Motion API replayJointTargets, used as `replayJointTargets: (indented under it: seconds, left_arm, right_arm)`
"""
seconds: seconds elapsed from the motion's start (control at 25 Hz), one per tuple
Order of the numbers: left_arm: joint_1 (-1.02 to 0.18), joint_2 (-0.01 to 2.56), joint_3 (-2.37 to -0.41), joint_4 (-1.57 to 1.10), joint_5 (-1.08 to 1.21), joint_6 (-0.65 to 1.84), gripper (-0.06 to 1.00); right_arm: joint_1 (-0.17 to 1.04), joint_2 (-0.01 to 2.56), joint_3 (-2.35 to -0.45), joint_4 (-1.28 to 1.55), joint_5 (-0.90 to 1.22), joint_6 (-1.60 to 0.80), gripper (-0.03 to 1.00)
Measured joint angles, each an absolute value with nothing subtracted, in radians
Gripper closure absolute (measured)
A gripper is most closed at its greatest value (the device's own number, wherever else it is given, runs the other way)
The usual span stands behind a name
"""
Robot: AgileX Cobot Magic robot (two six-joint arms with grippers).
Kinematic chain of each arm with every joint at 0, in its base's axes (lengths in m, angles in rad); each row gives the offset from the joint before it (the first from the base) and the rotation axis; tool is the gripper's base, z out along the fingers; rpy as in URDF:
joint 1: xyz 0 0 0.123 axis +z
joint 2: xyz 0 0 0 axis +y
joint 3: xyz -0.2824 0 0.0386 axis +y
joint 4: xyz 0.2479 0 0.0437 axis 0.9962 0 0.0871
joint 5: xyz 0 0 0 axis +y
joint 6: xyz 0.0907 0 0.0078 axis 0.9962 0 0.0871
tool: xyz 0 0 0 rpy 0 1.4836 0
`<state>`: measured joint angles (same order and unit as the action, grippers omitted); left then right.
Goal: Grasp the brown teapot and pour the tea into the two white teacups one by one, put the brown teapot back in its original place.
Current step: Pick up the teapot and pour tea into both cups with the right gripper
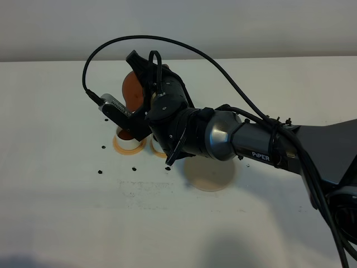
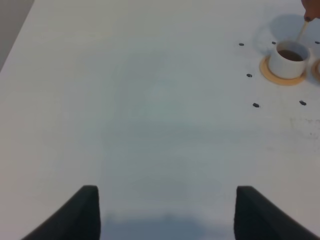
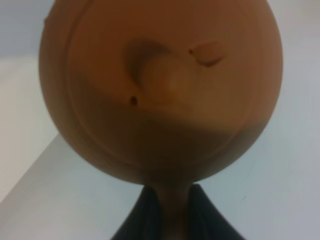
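The right gripper [image 3: 167,200] is clenched on the handle of the brown teapot [image 1: 131,88], held tilted above the left white teacup [image 2: 287,60], which holds dark tea [image 2: 291,54]. The beige disc coaster [image 1: 211,176] lies bare on the tabletop [image 1: 61,184]. The left gripper [image 2: 167,212] hangs released.

In the high view the right arm [image 1: 223,137] covers most of the brown teapot [image 1: 131,89], leaving only a rounded side showing; its spout, handle and lid are hidden. The left cup [image 1: 127,135] is partly masked by the wrist camera, and the second cup [image 1: 158,146] is nearly all behind the arm. The right claw itself cannot be seen there. In the right wrist view the teapot [image 3: 160,90] is blurred and cut off at the top. In the left wrist view the second coaster [image 2: 317,70] is cropped by the edge, and the left claw [image 2: 165,215] shows only dark tips.
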<state>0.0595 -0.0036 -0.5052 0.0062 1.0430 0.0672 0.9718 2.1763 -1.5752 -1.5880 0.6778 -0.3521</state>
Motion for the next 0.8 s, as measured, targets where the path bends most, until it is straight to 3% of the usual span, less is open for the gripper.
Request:
replayJointTargets:
  seconds: [0.8]
  left_arm:
    - [0.06,-0.004,-0.505,0.006,1.043,0.067,0.36]
  right_arm:
    - [0.973,2.176,-1.575,-1.63,0.677,-0.369,0.88]
